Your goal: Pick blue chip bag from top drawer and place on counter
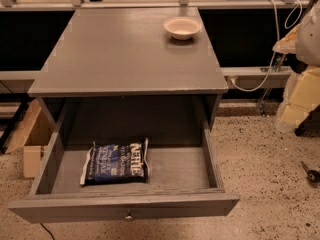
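Note:
The blue chip bag lies flat in the left half of the open top drawer, white lettering facing up. The drawer is pulled out towards me, its small round knob at the front. The grey counter is the cabinet's top, above and behind the drawer. My gripper shows as a pale yellowish shape at the right edge of the view, over the floor to the right of the cabinet, well apart from the bag and holding nothing that I can see.
A white bowl stands on the counter at the back right. A cardboard box sits on the floor left of the cabinet. Cables hang at the right, and a small black object lies on the speckled floor.

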